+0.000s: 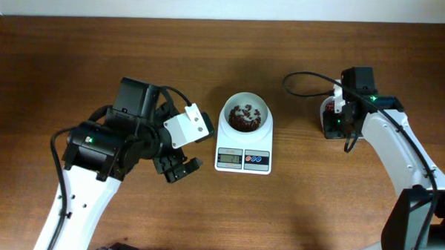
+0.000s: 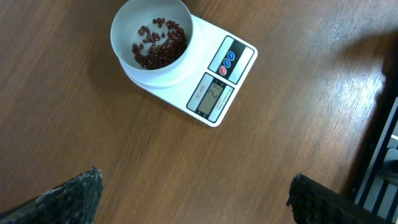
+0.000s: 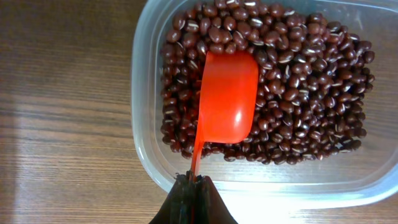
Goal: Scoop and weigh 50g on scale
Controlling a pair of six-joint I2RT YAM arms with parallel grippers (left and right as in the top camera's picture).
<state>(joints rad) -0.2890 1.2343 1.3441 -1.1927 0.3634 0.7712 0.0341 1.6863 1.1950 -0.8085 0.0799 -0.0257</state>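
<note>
- white scale [image 2: 217, 84] on the wooden table [image 2: 112, 149], near the middle, its bowl [image 2: 124, 28] holding red-brown beans [image 2: 158, 46].
- left tool [image 2: 196, 199]: fingertips [image 2: 74, 196] near, spread wide apart.

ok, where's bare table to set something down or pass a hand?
Free: wood between scale and bean tub; the far strip behind the scale; the near strip in front of it. Crowded: left gripper, open, close beside the scale; right gripper holds the measuring scoop in the tub.
</note>
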